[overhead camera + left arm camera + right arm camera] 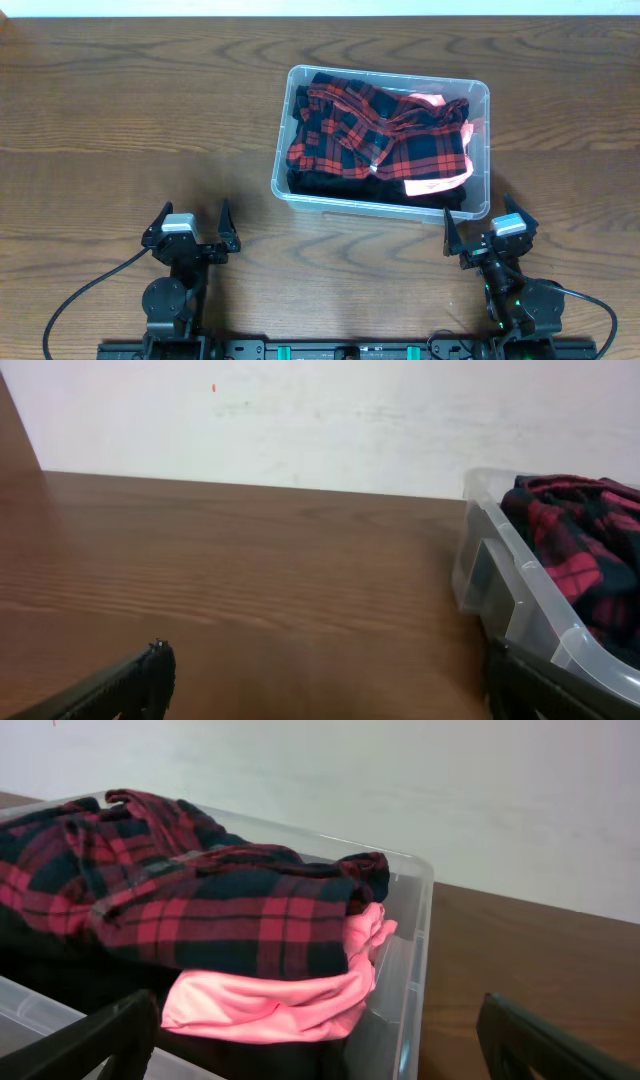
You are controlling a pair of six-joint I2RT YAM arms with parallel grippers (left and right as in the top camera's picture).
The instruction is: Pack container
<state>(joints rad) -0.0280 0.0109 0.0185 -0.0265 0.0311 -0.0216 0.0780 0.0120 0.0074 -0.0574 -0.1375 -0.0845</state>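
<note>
Overhead view, near edge first: the left gripper [192, 224] sits with its jaws spread wide and nothing between them, over bare table [120, 110], well apart from the bin. The right gripper [486, 228] is likewise wide and empty, parked just in front of the near right corner of the container [330, 203]; whether it touches the wall cannot be told from above. The container stands right of centre, mid-table, long side toward the arms, with no lid showing. Contents: a red-and-black plaid garment [385, 130] lies crumpled across most of the top. A pink garment [435, 183] is tucked beneath it at the near right end, and the right wrist view shows a gap between it and the clear wall. Black cloth [320, 182] fills the near left and the bottom. From the right wrist the plaid appears to mound a little above the rim. Beyond the bin there is only wood grain, then a white wall [300, 420]. Judgement: packing looks mostly or fully done, since no further garment shows on the table in any view and both grippers are clear of the load. What may be left is pressing the heap down; whether more items are due cannot be told.
</note>
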